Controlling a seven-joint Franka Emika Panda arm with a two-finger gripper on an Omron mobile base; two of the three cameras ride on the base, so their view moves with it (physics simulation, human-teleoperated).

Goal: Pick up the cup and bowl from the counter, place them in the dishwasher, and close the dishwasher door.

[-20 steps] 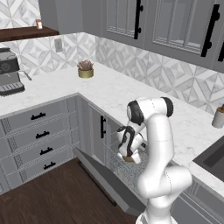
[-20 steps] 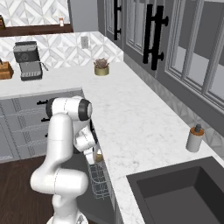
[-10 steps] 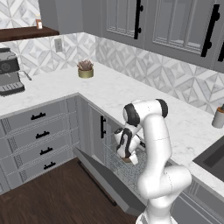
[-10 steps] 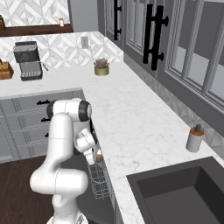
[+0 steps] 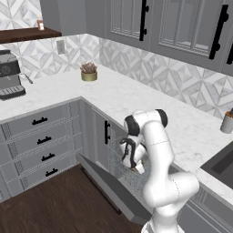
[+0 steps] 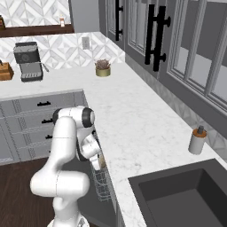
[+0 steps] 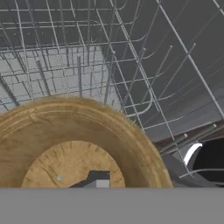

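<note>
While the dishwasher door (image 5: 107,189) lies dropped open, the gripper (image 5: 133,160) hangs over the wire rack (image 7: 131,65) beside it, the bowl (image 7: 74,144) apparently between its jaws, grip unclear.

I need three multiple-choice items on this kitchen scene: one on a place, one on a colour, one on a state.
1. Where is the bowl?
A. on the counter
B. over the dishwasher's wire rack
C. in the sink

2. What colour is the bowl?
A. brown-tan
B. blue
C. green

3. How is the dishwasher door?
A. shut
B. dropped open
C. removed

Answers: 1 B, the hand view shows grey wires right behind the bowl; 2 A, its surface looks like wood; 3 B, the left base view shows the panel lowered toward the floor.
</note>
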